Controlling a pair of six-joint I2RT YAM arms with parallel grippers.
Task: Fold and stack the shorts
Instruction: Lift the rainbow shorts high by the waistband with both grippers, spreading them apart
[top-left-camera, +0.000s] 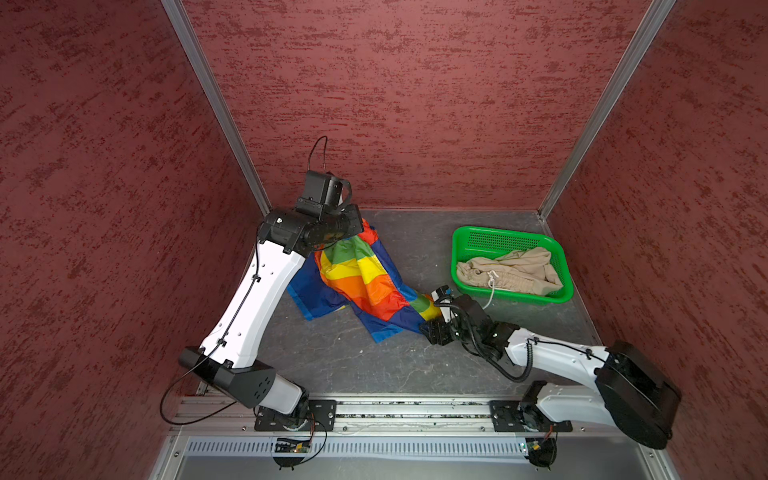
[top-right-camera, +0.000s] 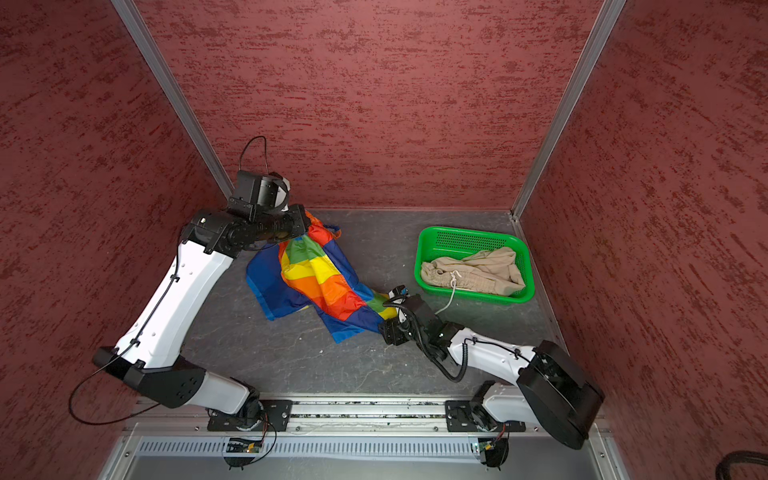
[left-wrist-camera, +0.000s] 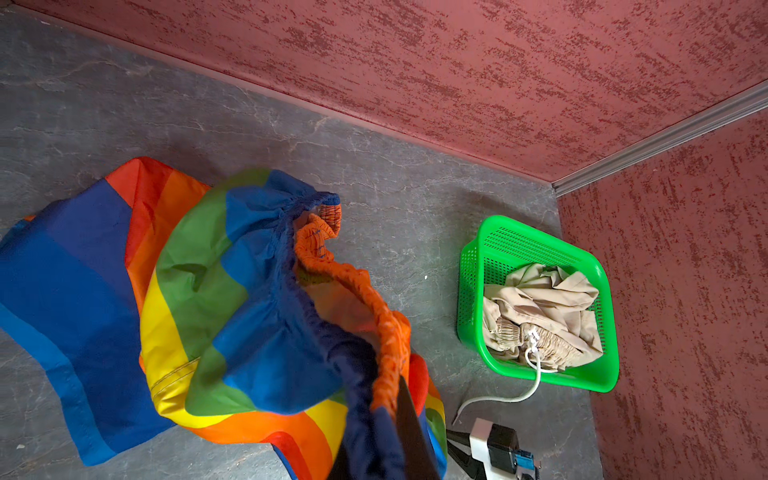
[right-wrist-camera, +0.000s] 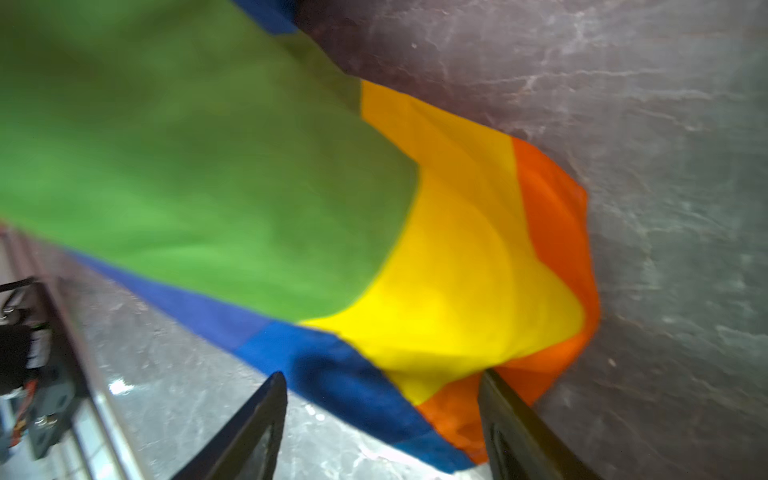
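- The right claw (right-wrist-camera: 383, 374) has its dark jaws apart, straddling a limp corner of the striped shorts (top-left-camera: 357, 278), thin smooth cloth crumpled on the grey marbled bench (top-left-camera: 374, 365).
- The left claw (left-wrist-camera: 390, 415) is clamped on their gathered orange waistband (left-wrist-camera: 374, 307), holding it raised.
- Farther right, the beige shorts (top-left-camera: 511, 270) lie bunched in a perforated green basket (top-left-camera: 498, 235), with a white cord (top-left-camera: 491, 293) trailing out.

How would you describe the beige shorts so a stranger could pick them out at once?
Find the green basket in the far right corner of the table. The beige shorts lie crumpled inside it, a white drawstring trailing over its rim. Unlike the rainbow shorts outside it, they are plain.
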